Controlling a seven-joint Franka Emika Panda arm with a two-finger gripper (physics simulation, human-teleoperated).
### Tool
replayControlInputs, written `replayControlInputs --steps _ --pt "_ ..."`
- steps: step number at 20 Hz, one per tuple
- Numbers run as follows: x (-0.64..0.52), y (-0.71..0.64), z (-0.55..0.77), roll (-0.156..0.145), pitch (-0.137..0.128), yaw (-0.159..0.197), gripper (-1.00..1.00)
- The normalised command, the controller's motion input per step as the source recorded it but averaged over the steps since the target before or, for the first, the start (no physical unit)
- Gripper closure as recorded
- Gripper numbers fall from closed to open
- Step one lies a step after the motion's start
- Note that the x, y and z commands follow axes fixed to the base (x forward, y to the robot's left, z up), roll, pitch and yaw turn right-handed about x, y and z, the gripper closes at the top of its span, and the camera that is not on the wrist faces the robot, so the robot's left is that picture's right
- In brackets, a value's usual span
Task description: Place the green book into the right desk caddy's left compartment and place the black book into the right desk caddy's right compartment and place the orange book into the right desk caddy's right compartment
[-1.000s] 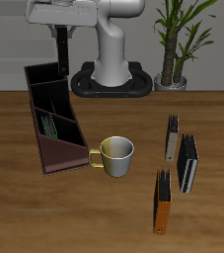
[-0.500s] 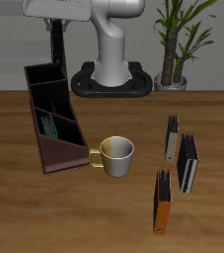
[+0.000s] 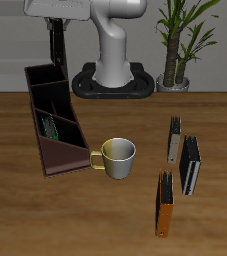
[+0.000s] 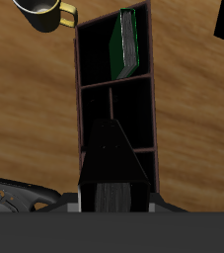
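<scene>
Gripper point(image 3: 58, 62) hangs above the back end of the caddy point(image 3: 51, 125), near the table's point(image 3: 105, 220) back edge. Jaws are clamped on the black book point(image 4: 112, 168), held upright; in the wrist view the book fills the space between the fingers and sits over the caddy's end section nearest the robot base. Whether the book's lower edge is inside that section or still above it cannot be told.

Green book point(image 4: 125, 42) stands on edge in the caddy's opposite end section, leaning against one long wall; a bit of green also shows there in the exterior view. Middle section is empty, split in two by a divider.

Orange book point(image 3: 164, 208) stands on edge near the table's front edge, well apart from the caddy.

Mug point(image 3: 117, 157), gold-handled, stands just beside the caddy's front end. Two more books point(image 3: 182, 152) stand farther back than the orange one. Plant point(image 3: 177, 45) behind the table's back edge.
</scene>
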Motion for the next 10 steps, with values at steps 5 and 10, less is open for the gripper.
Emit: replayControlInputs --steps 5,10 --pt "-0.31 -0.05 -0.07 -0.002 -0.008 0.049 1.0" --pt "-0.19 -0.25 0.0 -0.034 0.01 -0.016 1.0"
